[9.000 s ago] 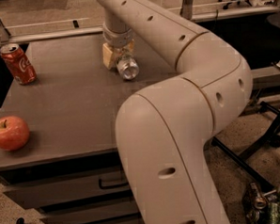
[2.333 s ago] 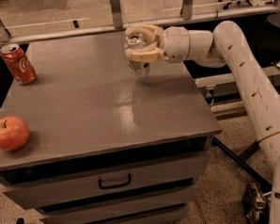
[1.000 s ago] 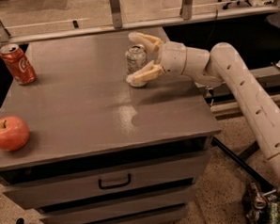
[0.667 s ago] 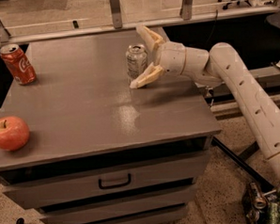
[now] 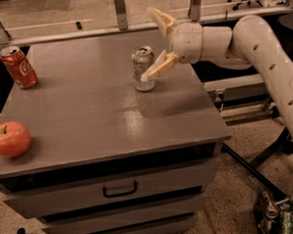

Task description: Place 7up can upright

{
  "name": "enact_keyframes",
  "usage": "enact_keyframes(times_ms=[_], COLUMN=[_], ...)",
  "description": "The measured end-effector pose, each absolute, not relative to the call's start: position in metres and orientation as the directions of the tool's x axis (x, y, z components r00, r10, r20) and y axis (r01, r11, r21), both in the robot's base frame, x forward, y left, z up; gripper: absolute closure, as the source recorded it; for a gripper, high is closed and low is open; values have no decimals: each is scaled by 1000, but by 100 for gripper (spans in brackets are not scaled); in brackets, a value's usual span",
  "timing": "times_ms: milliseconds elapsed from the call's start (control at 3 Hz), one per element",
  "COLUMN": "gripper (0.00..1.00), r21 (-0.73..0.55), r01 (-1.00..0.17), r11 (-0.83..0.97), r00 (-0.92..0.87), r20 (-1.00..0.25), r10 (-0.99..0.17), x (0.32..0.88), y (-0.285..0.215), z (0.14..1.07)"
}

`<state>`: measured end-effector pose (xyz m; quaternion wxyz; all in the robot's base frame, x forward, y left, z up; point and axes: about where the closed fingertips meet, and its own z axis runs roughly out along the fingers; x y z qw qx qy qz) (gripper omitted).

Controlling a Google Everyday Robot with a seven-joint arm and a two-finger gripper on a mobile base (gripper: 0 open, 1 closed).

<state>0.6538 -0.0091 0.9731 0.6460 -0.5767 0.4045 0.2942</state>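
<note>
The 7up can (image 5: 143, 67), silvery with a shiny metal top, stands upright on the grey table top (image 5: 97, 111) towards its back right. My gripper (image 5: 150, 46) is open just right of the can. One beige finger (image 5: 156, 69) lies close against the can's right side, the other points up and away behind it. The can stands free on the table. My white arm reaches in from the right.
A red cola can (image 5: 18, 67) stands at the table's back left corner. A red apple (image 5: 9, 139) lies at the front left edge. The table has a drawer with a handle (image 5: 120, 190). Metal posts stand behind the table. Clutter lies on the floor at bottom right (image 5: 284, 210).
The gripper carried the can, set it upright on the table and opened. Over the last second the fingers spread wider and drew back to the right; the can stays put.
</note>
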Motion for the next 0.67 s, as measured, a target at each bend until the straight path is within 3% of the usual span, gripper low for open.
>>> enact_keyframes(times_ms=[333, 667], gripper=[0, 0], r21=[-601, -613], r01=[-773, -759], r11=[205, 220], r00=[543, 546], r20=[-793, -783], r10=[-276, -296], x=[630, 627], y=[-32, -36], z=[1014, 1022])
